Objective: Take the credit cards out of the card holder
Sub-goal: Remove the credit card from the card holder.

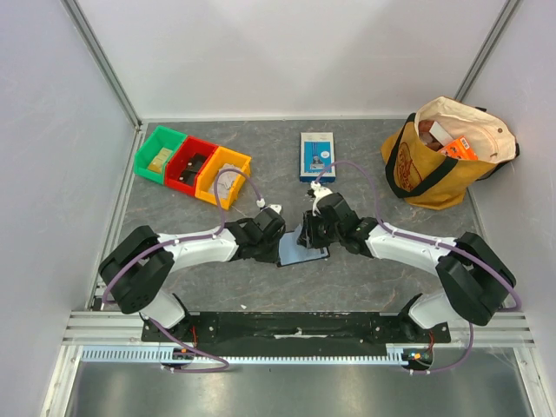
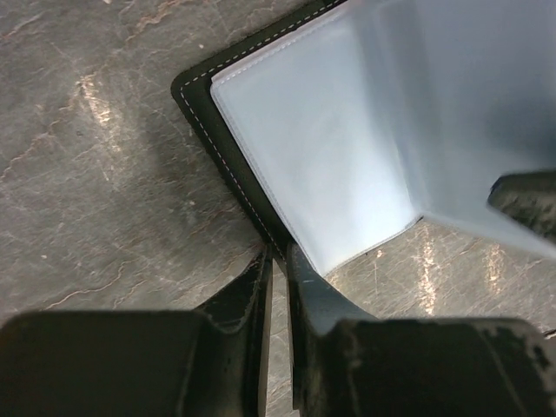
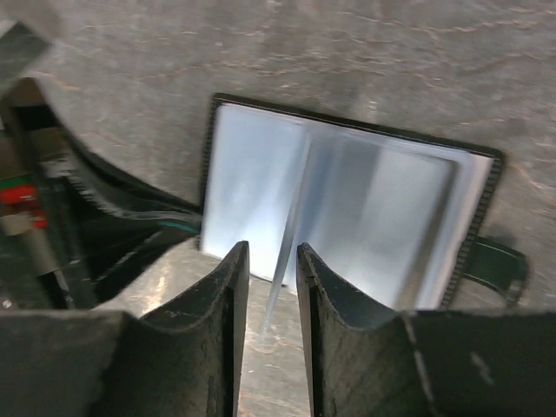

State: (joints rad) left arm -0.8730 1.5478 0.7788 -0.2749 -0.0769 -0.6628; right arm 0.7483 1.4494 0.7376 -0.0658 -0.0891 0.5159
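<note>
The card holder point(image 1: 302, 252) lies open on the table between my two grippers, black rim outside and pale bluish clear pockets inside. My left gripper point(image 1: 280, 239) is shut on the holder's stitched black rim point(image 2: 228, 165) at its near corner, with its jaws point(image 2: 280, 256) almost together. My right gripper point(image 1: 313, 228) is at the holder's other side. In the right wrist view its jaws point(image 3: 272, 252) stand slightly apart around a thin clear pocket leaf point(image 3: 291, 234) that stands upright from the holder point(image 3: 365, 208) without touching them. No credit cards show; they are hidden or out of view.
A blue-and-white box point(image 1: 317, 156) stands behind the holder. Green point(image 1: 160, 155), red point(image 1: 191, 165) and yellow point(image 1: 223, 177) bins sit at the back left. A yellow tote bag point(image 1: 447, 152) with items sits at the back right. Walls enclose the table.
</note>
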